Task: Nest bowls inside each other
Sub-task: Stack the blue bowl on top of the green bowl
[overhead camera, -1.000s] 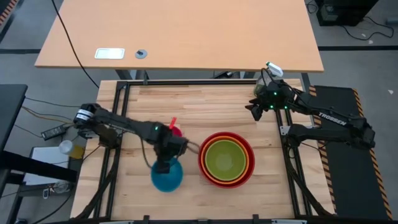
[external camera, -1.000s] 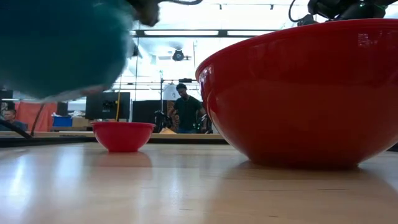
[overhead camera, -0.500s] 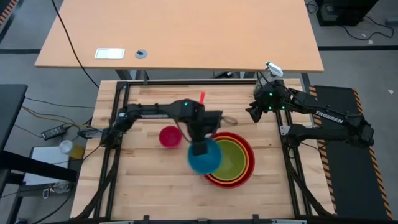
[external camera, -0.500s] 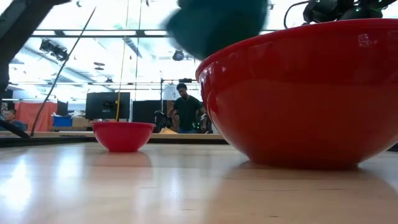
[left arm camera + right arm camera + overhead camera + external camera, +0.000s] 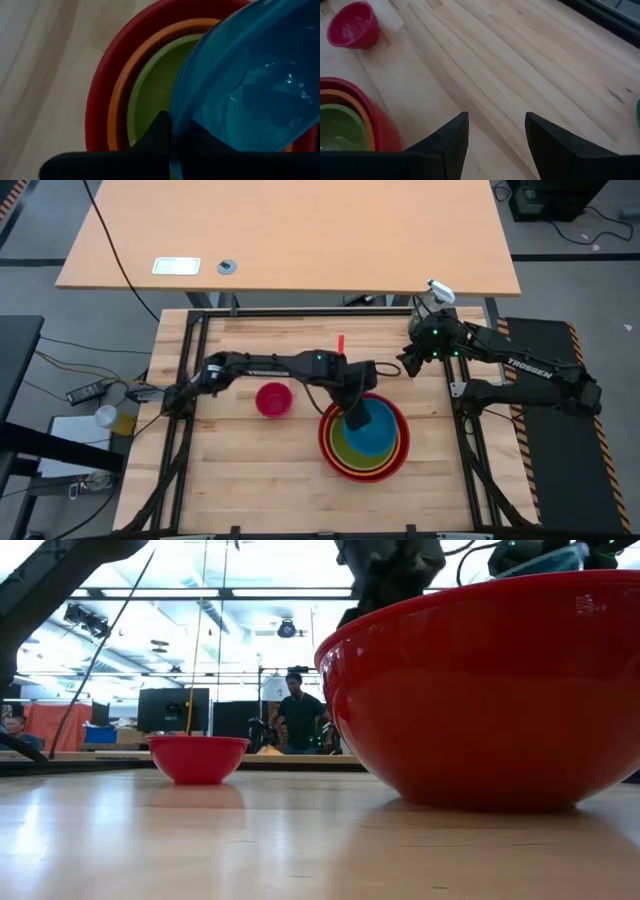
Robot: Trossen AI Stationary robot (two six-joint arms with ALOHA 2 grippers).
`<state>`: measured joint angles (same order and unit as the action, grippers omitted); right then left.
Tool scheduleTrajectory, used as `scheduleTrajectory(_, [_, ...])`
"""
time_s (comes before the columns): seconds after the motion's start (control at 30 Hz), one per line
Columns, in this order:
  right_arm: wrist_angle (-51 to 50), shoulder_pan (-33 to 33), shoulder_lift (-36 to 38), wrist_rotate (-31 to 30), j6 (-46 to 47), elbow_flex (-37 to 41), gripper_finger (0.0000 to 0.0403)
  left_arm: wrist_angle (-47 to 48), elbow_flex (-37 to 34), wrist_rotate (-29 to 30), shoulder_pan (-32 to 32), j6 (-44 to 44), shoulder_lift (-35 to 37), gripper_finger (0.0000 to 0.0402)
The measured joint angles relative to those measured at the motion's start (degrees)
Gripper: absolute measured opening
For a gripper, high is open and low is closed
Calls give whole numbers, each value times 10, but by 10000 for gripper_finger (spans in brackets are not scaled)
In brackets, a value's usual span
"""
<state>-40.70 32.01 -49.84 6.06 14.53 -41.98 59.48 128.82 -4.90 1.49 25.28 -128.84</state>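
The red bowl (image 5: 324, 442) stands on the table with the orange bowl (image 5: 333, 452) and the lime green bowl (image 5: 344, 442) nested in it. My left gripper (image 5: 354, 420) is over them, shut on the blue bowl (image 5: 374, 433), which sits over the green bowl's hollow. In the left wrist view the blue bowl (image 5: 250, 85) covers part of the green bowl (image 5: 150, 95). The pink bowl (image 5: 274, 399) rests on its base to the stack's left. My right gripper (image 5: 408, 362) waits open at the far right. My left gripper pinches the blue bowl's rim (image 5: 175, 125) on the side toward the table's left, one finger (image 5: 160, 127) outside the wall and the other inside. The fingers slant down from the far left. The bowl is tilted, mouth up; I cannot tell whether it touches the green bowl.
The right wrist view shows bare wood planks (image 5: 520, 60) between my right gripper (image 5: 495, 130) and the pink bowl (image 5: 350, 27). A larger desk (image 5: 290, 240) stands beyond the table's far edge. A person (image 5: 300, 715) stands in the room behind.
My left gripper has carried the blue bowl from the near side left of the stack toward the table's right edge. It now hangs over the green bowl inside the red one. The wrist has rolled on the way. The pink bowl and the stack have stayed put.
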Motion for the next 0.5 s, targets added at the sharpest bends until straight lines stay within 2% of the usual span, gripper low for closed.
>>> scheduleTrajectory(0.3, [9, 0, 0, -1, -1, 0, 201, 12, 0, 2, 15, -5, -66, 20])
scheduleTrajectory(0.5, [10, 0, 0, -2, -1, 0, 201, 18, 0, 1, 18, 22, -69, 62])
